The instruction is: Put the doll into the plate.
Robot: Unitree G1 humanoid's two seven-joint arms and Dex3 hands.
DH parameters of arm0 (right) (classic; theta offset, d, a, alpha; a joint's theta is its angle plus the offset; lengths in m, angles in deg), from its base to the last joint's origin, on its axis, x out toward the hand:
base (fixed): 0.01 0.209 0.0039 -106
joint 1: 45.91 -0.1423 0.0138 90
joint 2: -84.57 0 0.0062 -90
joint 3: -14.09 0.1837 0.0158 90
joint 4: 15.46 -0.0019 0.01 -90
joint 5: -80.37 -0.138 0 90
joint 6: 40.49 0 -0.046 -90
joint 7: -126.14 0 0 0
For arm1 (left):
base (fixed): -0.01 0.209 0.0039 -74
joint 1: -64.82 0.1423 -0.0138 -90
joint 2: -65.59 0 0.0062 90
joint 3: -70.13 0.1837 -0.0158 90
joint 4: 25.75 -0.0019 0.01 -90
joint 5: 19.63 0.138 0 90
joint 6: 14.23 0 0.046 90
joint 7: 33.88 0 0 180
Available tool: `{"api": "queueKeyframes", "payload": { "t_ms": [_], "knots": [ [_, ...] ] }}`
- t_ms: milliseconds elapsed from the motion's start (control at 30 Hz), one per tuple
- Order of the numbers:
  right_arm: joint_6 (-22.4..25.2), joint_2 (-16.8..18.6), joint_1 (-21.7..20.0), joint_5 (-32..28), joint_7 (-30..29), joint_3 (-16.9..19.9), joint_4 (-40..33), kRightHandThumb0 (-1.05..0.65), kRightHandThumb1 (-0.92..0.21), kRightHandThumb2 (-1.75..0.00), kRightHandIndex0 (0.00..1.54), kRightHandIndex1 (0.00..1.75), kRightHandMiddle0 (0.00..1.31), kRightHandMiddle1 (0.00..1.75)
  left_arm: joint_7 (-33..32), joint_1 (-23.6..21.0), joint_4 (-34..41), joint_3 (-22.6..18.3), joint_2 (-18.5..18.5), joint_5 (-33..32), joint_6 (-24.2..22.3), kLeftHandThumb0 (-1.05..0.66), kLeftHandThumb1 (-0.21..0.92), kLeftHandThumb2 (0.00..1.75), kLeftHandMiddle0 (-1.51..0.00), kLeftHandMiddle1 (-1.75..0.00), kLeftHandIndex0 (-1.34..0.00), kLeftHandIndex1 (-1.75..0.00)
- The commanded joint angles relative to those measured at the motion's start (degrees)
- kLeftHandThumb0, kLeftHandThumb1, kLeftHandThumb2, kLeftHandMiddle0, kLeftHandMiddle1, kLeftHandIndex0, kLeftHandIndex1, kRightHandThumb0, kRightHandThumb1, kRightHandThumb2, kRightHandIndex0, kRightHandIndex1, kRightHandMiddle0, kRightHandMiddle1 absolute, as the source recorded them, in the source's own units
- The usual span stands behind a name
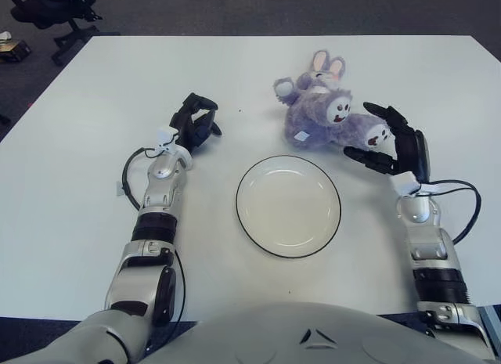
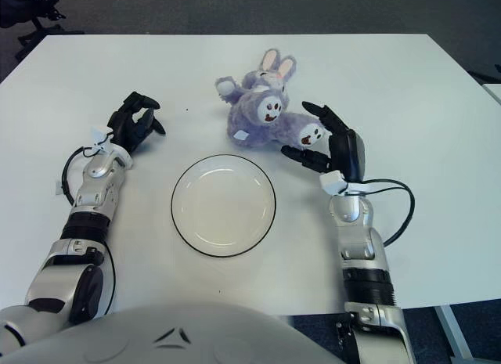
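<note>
Bare table (image 1: 94, 90) all around doll (image 1: 322, 113) and plate (image 1: 288, 206), no obstacles between.

Table (image 1: 94, 74): large, rectangular, white matte top; fills most of both views, corners square. Small dark speck on the surface near its middle.

Floor (image 1: 258, 10): dark grey carpet, visible beyond the far edge and along both sides.

Office chair (image 1: 55, 12): black, on castors, at the far left corner, partly cut off.

Small box-like item (image 1: 14, 49): on the floor beside the chair, indistinct.

Light: even, overhead, soft shadows.
</note>
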Motion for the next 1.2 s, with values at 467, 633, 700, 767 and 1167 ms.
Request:
{"api": "queueKeyframes", "payload": {
  "t_ms": [467,633,700,767,1167],
  "knots": [
    [0.6,3.1,-5.5,3.1,-9.3,-3.3,3.8,-0.37,-0.90,0.00,0.77,0.26,0.52,0.78,0.7,1.7,-2.4,0.3,-0.3,0.2,-0.4,-0.36,0.92,0.34,-0.72,-1.75,-0.39,-1.56],
    [-0.4,3.3,-5.8,1.7,-9.7,-3.6,4.1,-0.36,-0.91,0.00,0.58,0.78,0.50,0.89,0.7,1.7,-2.6,0.3,-0.4,0.2,-0.1,-0.36,0.92,0.34,-0.73,-1.75,-0.39,-1.56],
    [-2.0,3.7,-6.1,-0.4,-9.2,-3.6,4.6,-0.23,-0.91,-0.04,0.57,1.02,0.54,0.97,0.8,1.7,-2.8,0.3,-0.4,0.2,0.2,-0.36,0.92,0.34,-0.73,-1.75,-0.39,-1.56],
    [-3.2,4.0,-6.3,-2.1,-8.7,-3.6,5.0,-0.12,-0.92,-0.08,0.58,1.19,0.57,1.03,0.8,1.7,-2.9,0.4,-0.3,0.3,0.4,-0.36,0.92,0.34,-0.73,-1.75,-0.39,-1.56],
    [-8.1,4.1,-7.1,-12.1,-1.1,-4.1,7.5,-0.01,-0.92,-0.15,0.61,1.16,0.52,1.36,1.4,1.4,-4.1,0.4,-0.1,0.3,1.9,-0.36,0.92,0.34,-0.73,-1.75,-0.39,-1.55]
  ]
}}
